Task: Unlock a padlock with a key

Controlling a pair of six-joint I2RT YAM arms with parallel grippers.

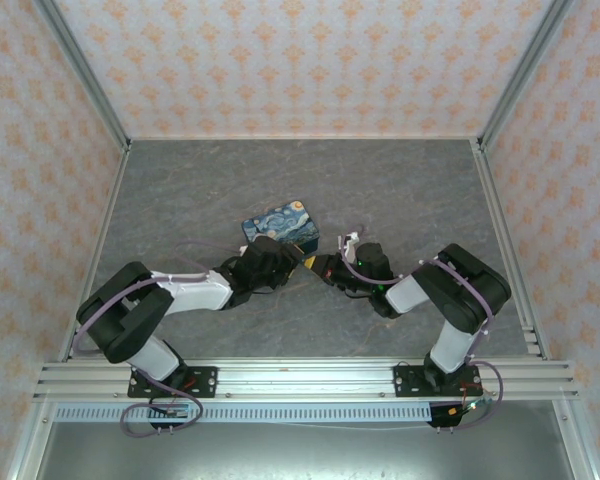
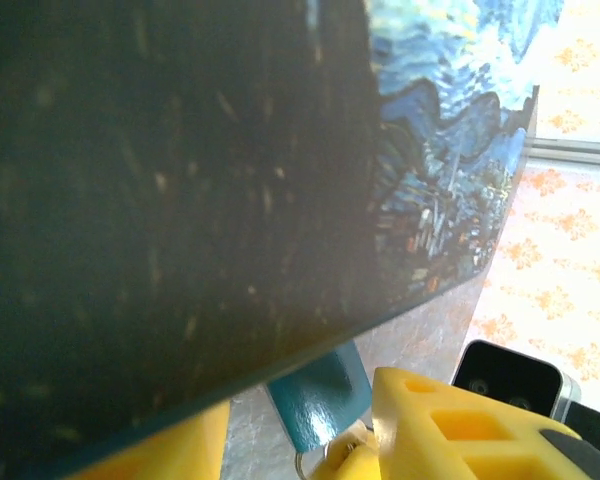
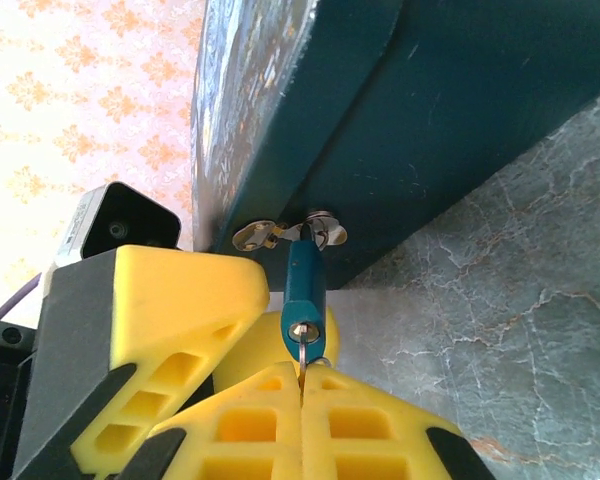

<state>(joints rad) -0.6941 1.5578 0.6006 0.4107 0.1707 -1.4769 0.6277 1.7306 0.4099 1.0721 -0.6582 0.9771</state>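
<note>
Padlock (image 3: pixel 303 285) is small and teal. It hangs by its shackle from the silver hasp (image 3: pixel 260 234) on the lower edge of the painted tin (image 1: pixel 280 225), keyhole end pointing away from the tin. The tin sits mid-counter (image 1: pixel 400 190), and both arms meet at its near side.

Right gripper (image 3: pixel 302 372): clenched, yellow fingers pressed together on the key (image 3: pixel 303 350). The key blade runs straight from the fingertips into the bottom of the padlock. A small ring shows at the keyhole. Key and padlock body are roughly in line.

Left gripper (image 2: pixel 295 415): jaws apart, straddling the padlock.
- In the left wrist view the padlock sits between the two yellow fingers (image 2: pixel 440 430).
- The right-hand one in that view is at or against the padlock's edge.
- Bare counter shows between the padlock and the other one, so it's not clamped on it.

In the right wrist view one left finger sits just beside the padlock body, on the left of that frame, and more yellow shows behind the padlock.

Can't tell whether the shackle is latched or popped. The hasp hides the top of the padlock, and the left wrist view is mostly the dark, blurred side of the tin.

The two grippers are tip to tip just below the tin's near edge in the top view, arms angled in from either side.
</note>
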